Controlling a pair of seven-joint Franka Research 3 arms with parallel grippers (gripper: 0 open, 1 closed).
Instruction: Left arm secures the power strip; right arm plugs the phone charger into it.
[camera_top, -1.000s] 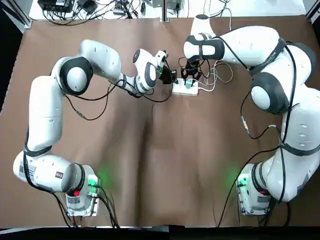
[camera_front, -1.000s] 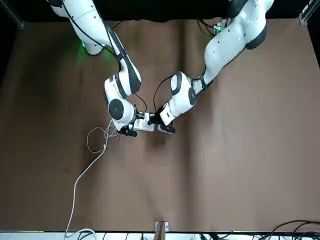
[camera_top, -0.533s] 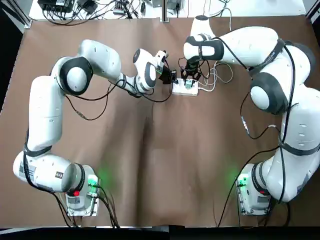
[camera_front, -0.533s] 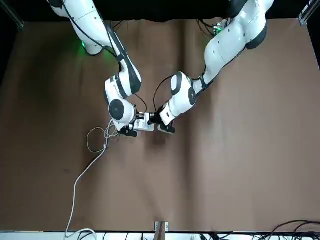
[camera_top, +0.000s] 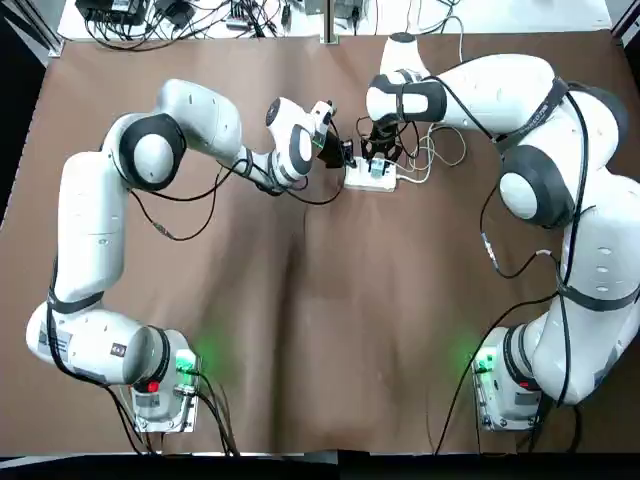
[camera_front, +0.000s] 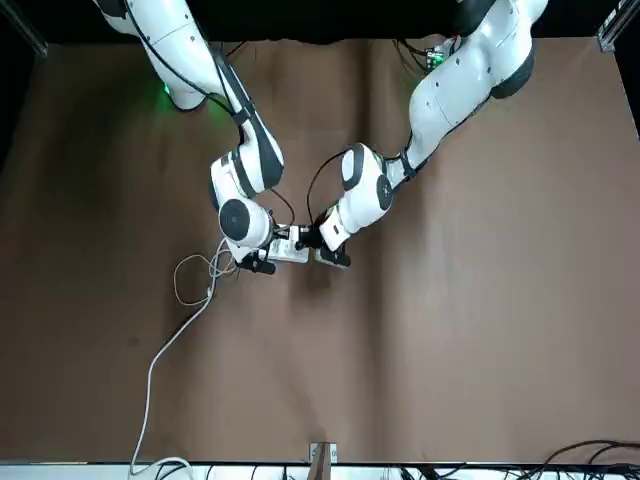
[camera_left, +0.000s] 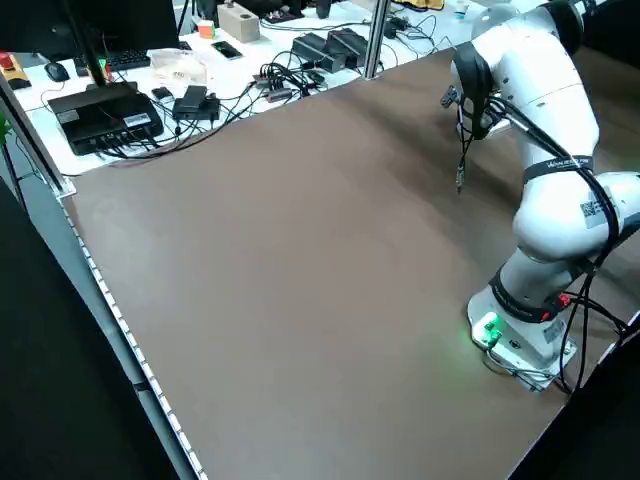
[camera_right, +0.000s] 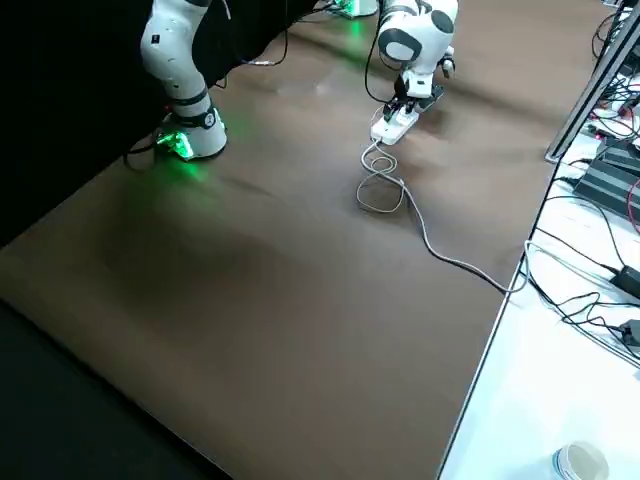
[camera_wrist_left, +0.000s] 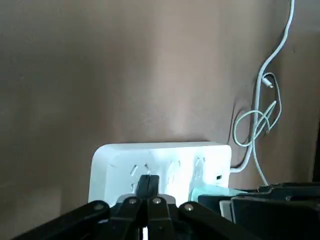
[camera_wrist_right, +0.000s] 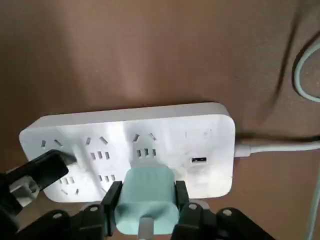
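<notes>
The power strip (camera_top: 371, 177) lies flat on the brown table (camera_top: 320, 330), toward 12 o'clock of centre in the top view, its thick white cord (camera_right: 440, 250) running off the short end and away over the table edge. The phone charger (camera_wrist_right: 145, 198), a pale teal cube, sits against the strip's socket face at the USB end; how far its prongs are in cannot be made out. The right gripper (camera_wrist_right: 145, 210) clamps that cube from both sides, fingers narrow around it. The thin looped cable (camera_wrist_left: 257, 122) lies coiled just beside the strip at its cord end.

The left gripper (camera_wrist_left: 145, 200) presses on the strip's other end, at 9 o'clock of the charger in the top view, its fingers drawn together with no gap showing and tips touching the socket face.

The table is a plain brown sheet, faintly creased. White benches (camera_left: 200, 70) beyond its far edge carry black boxes and tangled cables. The left side view cuts off the grippers and strip altogether.
</notes>
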